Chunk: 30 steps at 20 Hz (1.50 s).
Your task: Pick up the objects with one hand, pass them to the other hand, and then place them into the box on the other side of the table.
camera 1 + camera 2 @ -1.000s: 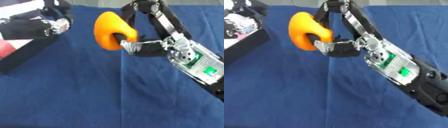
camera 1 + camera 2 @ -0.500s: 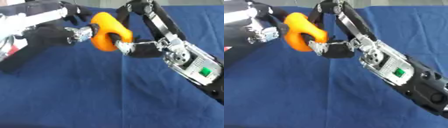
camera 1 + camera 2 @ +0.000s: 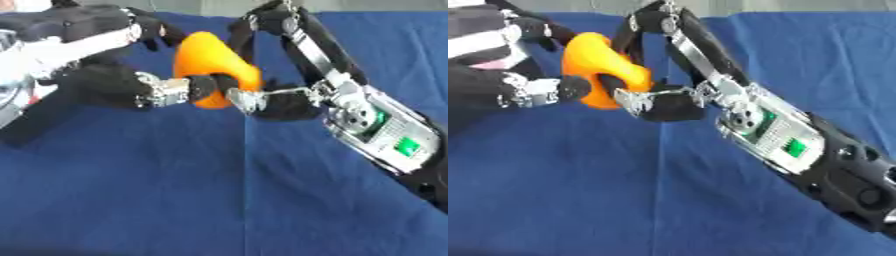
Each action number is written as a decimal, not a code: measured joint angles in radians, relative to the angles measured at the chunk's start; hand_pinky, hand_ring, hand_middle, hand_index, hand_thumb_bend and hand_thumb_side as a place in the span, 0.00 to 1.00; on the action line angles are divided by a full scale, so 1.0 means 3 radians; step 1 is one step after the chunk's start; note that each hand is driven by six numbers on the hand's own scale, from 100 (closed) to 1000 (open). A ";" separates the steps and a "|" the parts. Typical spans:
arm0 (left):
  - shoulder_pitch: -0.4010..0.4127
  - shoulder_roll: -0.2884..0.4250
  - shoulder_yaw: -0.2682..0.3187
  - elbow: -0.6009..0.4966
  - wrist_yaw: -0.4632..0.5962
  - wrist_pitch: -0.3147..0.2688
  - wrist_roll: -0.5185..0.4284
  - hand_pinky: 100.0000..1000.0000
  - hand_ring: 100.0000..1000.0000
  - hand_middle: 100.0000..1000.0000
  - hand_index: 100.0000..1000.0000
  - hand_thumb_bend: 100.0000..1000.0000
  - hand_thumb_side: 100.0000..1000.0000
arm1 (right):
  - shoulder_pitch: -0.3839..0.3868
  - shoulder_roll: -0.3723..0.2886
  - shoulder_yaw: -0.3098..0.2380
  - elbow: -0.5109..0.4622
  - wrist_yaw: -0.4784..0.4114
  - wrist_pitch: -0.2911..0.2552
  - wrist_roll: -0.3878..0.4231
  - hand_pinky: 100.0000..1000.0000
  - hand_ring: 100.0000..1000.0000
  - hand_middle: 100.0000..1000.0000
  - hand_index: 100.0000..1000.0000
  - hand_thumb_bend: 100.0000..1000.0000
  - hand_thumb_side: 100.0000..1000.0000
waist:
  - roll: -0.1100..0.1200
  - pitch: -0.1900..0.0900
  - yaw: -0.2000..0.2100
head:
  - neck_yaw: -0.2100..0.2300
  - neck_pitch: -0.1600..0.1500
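Two hands meet on one orange object — a rounded, lumpy shape held up above the blue tabletop, not touching it. The right hand comes in from the right side, its fingers curled round the object: some arch over the top, and others pinch the lower right edge. The left hand reaches in from the left, a dark fingertip pressed against the object's lower front while other fingers curve up behind its upper left side. So the object sits between the two hands, clamped by both, directly ahead of the right hand's palm and just to the right of the left hand's wrist. Behind the right hand, its forearm runs down toward the lower right corner — silver housing with a green patch on it. Left of the left hand, at the edge of the left eye view, part of a dark box shows.
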<state>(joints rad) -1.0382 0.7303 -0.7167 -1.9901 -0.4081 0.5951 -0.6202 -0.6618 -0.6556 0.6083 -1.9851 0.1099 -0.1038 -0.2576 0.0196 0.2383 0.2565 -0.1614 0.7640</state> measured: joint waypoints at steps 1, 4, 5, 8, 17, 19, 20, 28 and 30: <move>-0.0002 -0.0015 -0.0011 0.0000 -0.0057 -0.0021 -0.0022 0.89 0.84 0.82 0.92 0.53 1.00 | -0.0004 0.0000 0.0008 0.0000 0.0002 -0.0014 0.0007 0.72 0.50 0.22 0.47 0.11 0.00 | 0.0000 0.0000 0.0000 | 0.0001 0.0000; -0.0015 -0.0066 -0.0027 0.0000 -0.0184 -0.0064 -0.0065 0.85 0.79 0.76 0.86 0.40 1.00 | -0.0008 0.0005 0.0030 0.0000 0.0004 -0.0068 0.0026 0.72 0.50 0.22 0.47 0.11 0.00 | 0.0000 0.0000 0.0000 | 0.0001 0.0000; -0.0023 -0.0080 -0.0027 -0.0001 -0.0209 -0.0062 -0.0063 0.84 0.76 0.72 0.83 0.31 0.95 | -0.0008 0.0009 0.0035 0.0000 0.0004 -0.0086 0.0031 0.72 0.49 0.22 0.47 0.12 0.00 | 0.0000 0.0000 0.0000 | 0.0002 0.0000; -0.0027 -0.0127 -0.0027 -0.0011 -0.0215 0.0006 0.0004 0.80 0.69 0.61 0.72 0.11 0.70 | -0.0009 0.0018 0.0043 0.0002 0.0004 -0.0125 0.0037 0.71 0.49 0.21 0.46 0.14 0.00 | 0.0000 0.0000 0.0000 | 0.0003 0.0000; -0.0030 -0.0184 -0.0029 -0.0063 0.0166 0.0363 0.0361 0.77 0.58 0.46 0.52 0.00 0.10 | 0.0017 0.0021 0.0055 0.0045 0.0033 -0.0204 0.0027 0.71 0.49 0.21 0.46 0.15 0.00 | 0.0000 0.0000 -0.0002 | 0.0017 0.0000; -0.0028 -0.0183 -0.0051 -0.0048 0.0232 0.0392 0.0391 0.77 0.58 0.45 0.50 0.00 0.10 | 0.0036 0.0019 0.0062 0.0031 0.0052 -0.0239 0.0021 0.71 0.49 0.22 0.46 0.15 0.00 | 0.0000 0.0000 -0.0003 | 0.0019 0.0000; -0.0028 -0.0183 -0.0063 -0.0046 0.0261 0.0398 0.0397 0.77 0.56 0.43 0.46 0.00 0.13 | 0.0038 0.0019 0.0066 0.0025 0.0062 -0.0255 0.0018 0.71 0.49 0.22 0.47 0.13 0.00 | 0.0000 0.0000 -0.0003 | 0.0020 0.0000; -0.0027 -0.0183 -0.0085 -0.0039 0.0309 0.0453 0.0451 0.73 0.49 0.32 0.36 0.00 0.11 | 0.0097 -0.0002 0.0076 0.0022 0.0222 -0.0347 0.0011 0.74 0.55 0.34 0.57 0.31 0.00 | 0.0000 0.0000 -0.0009 | 0.0032 0.0000; -0.0023 -0.0178 -0.0087 -0.0029 0.0273 0.0462 0.0461 0.72 0.48 0.30 0.35 0.00 0.11 | 0.0101 -0.0007 0.0075 0.0021 0.0272 -0.0342 0.0006 0.79 0.68 0.50 0.74 0.68 0.01 | 0.0000 0.0000 -0.0011 | 0.0033 0.0000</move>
<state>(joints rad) -1.0452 0.6768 -0.7427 -1.9987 -0.3262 0.7339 -0.4821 -0.6314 -0.6576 0.6309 -1.9788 0.1913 -0.2065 -0.2557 0.0196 0.2383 0.2532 -0.1517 0.7640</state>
